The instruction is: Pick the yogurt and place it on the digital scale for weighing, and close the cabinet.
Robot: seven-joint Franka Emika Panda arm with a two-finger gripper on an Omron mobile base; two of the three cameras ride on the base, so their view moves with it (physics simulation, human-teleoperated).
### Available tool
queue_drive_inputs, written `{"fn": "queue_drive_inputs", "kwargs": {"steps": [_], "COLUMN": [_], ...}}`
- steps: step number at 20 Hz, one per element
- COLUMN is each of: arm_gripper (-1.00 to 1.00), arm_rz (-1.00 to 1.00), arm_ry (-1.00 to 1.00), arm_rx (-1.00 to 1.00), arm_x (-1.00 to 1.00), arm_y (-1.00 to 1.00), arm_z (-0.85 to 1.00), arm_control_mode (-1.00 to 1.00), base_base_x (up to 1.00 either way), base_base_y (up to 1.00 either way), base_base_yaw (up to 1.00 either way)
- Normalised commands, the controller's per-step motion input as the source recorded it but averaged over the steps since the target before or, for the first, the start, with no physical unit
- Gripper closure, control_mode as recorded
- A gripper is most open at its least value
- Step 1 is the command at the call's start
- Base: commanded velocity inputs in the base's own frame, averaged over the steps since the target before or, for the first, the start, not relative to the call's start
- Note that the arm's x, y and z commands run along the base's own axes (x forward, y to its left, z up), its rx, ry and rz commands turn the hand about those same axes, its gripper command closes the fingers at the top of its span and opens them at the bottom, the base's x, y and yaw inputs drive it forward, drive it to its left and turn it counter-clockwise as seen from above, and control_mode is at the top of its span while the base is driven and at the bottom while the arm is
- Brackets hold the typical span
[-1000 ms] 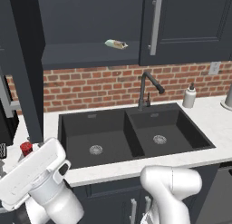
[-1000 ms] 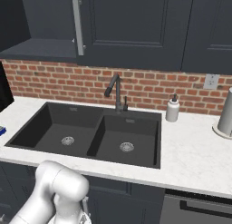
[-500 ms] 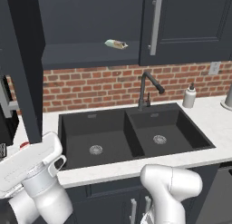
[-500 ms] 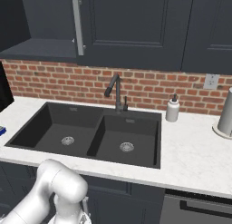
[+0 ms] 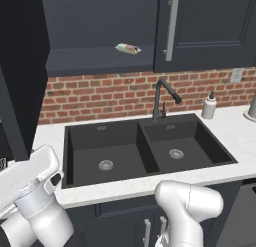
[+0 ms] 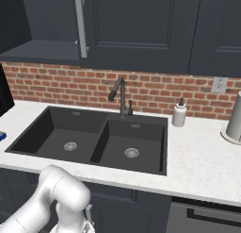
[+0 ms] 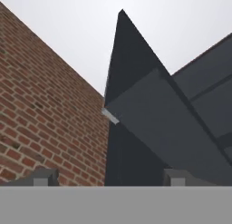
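Hand view: two-finger gripper is open, dark tips wide apart w/ nothing btw them. It looks up past a red brick wall at the dark charcoal upper wall cabinet, whose edge juts out overhead.

Left base view: white arm sits low at the L corner, just in front of the white marble counter. Set into the counter is a black double-bowl sink, one drain in each bowl. Behind the divider stands a black curved faucet, spout turned to the R. Small white soap bottle w/ dark pump stands on the counter R of the sink, close to the wall. A white outlet plate is on the brick above it.

Right base view: pale grey upright cylinder stands at the far R of the counter. At the L edge, a blue-edged sliver lies on the counter; too little of it to say what it is.

Cabinet is open on its L side: door swung out toward the room, R door shut w/ long silver bar handle. On the open shelf lies a pale elongated wrapped packet, near the shut door. Can't tell where the yogurt is.
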Motion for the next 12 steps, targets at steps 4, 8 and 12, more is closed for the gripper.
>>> {"fn": "queue_drive_inputs", "kwargs": {"steps": [4,8,12], "arm_gripper": [-1.00,-1.00,-1.00], "arm_rz": [0.00,0.00,0.00], "arm_ry": [-0.07,-0.06,-0.06], "arm_rx": [0.19,0.17,0.19], "arm_x": [0.02,0.01,0.00], "arm_y": [-0.11,-0.23,-0.42], "arm_z": [0.43,0.65,0.73], "arm_control_mode": [-1.00,-1.00,-1.00], "base_base_x": [0.00,0.00,0.00], "base_base_y": [0.00,0.00,0.00], "base_base_yaw": [0.00,0.00,0.00]}}
